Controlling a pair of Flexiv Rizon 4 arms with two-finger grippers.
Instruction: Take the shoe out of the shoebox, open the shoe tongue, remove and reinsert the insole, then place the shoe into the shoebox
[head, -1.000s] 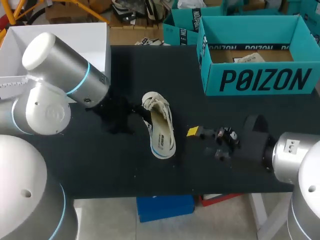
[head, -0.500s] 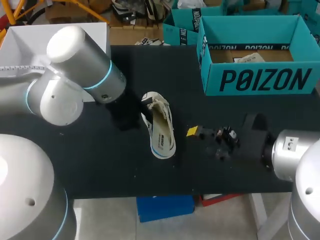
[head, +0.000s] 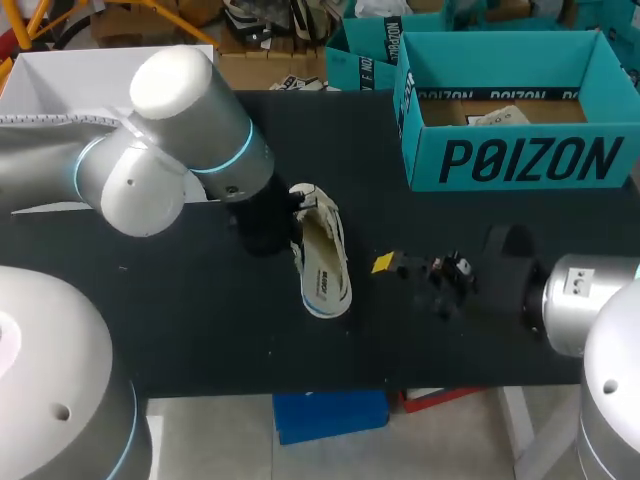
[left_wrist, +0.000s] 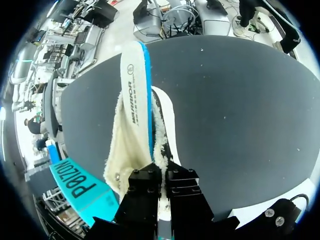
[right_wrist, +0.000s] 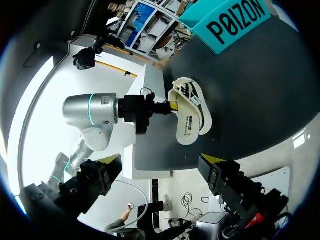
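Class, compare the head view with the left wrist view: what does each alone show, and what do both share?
Head view only: the open right gripper, apart from the white canvas shoe, and the inside of the open teal cardboard shoebox. Left wrist view only: the left gripper with fingers closed on the shoe's end. Both: shoe, shoebox, black table.

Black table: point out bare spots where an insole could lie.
Bare: the near strip along the black table's front edge, and the far patch between the white canvas shoe and teal cardboard shoebox. Crowded: around the shoe, with left gripper and right gripper.
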